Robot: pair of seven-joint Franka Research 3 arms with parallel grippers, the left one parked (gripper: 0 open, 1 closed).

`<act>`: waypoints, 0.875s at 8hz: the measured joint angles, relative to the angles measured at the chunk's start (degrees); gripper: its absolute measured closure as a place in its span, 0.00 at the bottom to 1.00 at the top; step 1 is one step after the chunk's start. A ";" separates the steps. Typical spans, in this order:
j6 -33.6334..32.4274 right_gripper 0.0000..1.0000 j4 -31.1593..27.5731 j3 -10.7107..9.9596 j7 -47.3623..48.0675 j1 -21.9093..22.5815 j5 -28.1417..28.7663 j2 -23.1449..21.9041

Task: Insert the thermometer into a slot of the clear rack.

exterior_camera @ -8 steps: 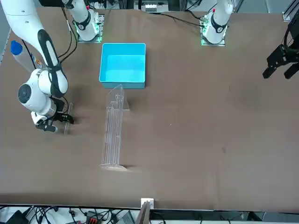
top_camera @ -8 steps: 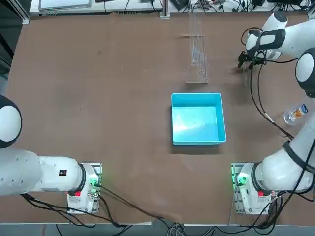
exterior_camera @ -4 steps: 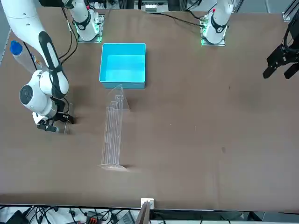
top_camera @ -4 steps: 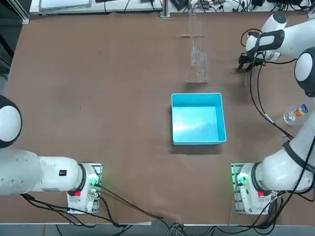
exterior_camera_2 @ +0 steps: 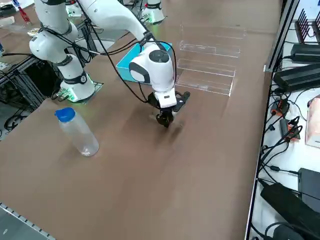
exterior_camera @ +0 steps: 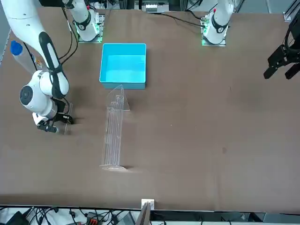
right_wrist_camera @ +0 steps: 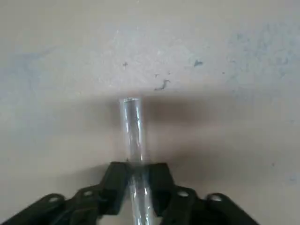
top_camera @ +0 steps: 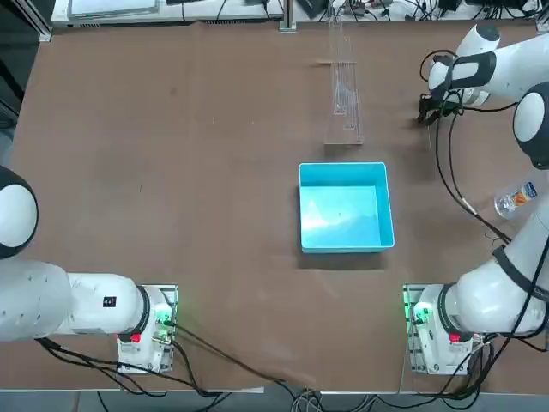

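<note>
right arm: the white jointed one with black bands, reaching out from its base at the table's near edge, bent at the elbow out by the table's right side
right wrist: white with a black collar, angled down low
right gripper: black two-finger one, over the table's far right part, fingers pretty much closed up
</note>
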 joint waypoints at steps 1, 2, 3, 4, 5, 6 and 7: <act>0.00 0.78 0.01 0.07 0.00 0.03 0.01 -0.19; 0.03 0.78 0.02 0.15 0.00 0.10 0.01 -0.04; 0.03 0.78 0.22 0.28 -0.03 0.27 0.01 -0.14; -0.41 0.78 0.80 0.39 -0.03 0.75 0.01 -0.73; -2.66 0.78 2.00 0.46 -0.03 1.50 0.01 -2.19; -6.82 0.78 3.95 0.57 -0.03 2.36 0.01 -4.24; -11.62 0.78 6.30 0.63 -0.02 3.37 0.01 -6.39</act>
